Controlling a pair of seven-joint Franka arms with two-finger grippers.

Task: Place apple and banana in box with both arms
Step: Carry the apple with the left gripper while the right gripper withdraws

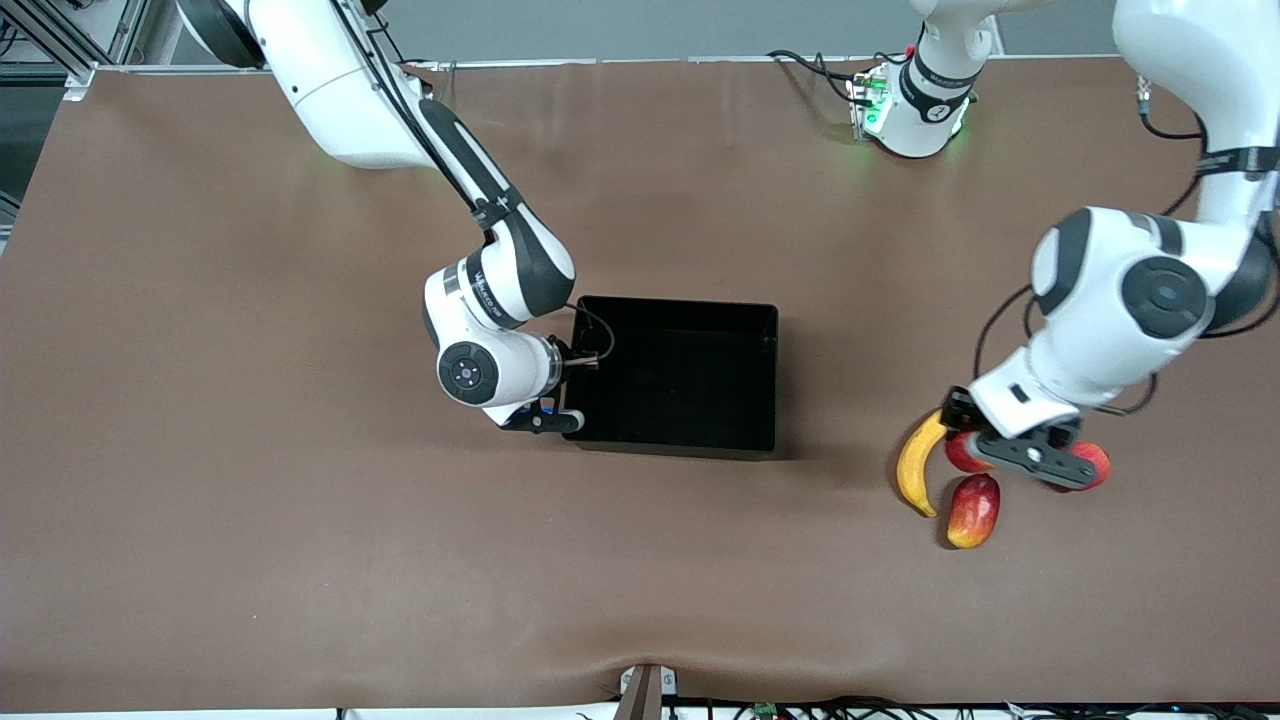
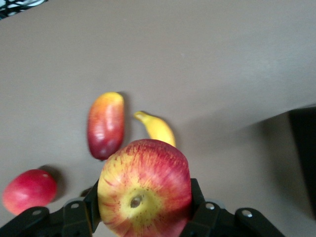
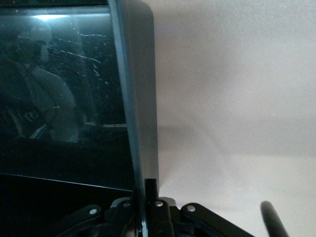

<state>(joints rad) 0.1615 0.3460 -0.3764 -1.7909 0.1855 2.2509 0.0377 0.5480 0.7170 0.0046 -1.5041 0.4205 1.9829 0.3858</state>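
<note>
My left gripper [image 2: 143,217] clasps the apple [image 2: 144,190]; the front view hides that grip. My right gripper [image 3: 145,210] pinches the box [image 3: 140,98] wall. Banana [image 1: 918,465] at the box's 3 o'clock.

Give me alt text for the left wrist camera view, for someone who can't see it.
The left pincer grips a red apple with yellow streaks, its pale stem dimple facing the camera. On the brown table below lie a banana, an oblong red-and-yellow fruit and a round pinkish-red fruit; the black box shows at the edge.

My left gripper [image 1: 1035,455] hangs at four o'clock of the table, fingers clamped on the apple [image 2: 144,187]; my right gripper [image 1: 545,418] pinches the box [image 1: 680,375] wall at centre.
</note>
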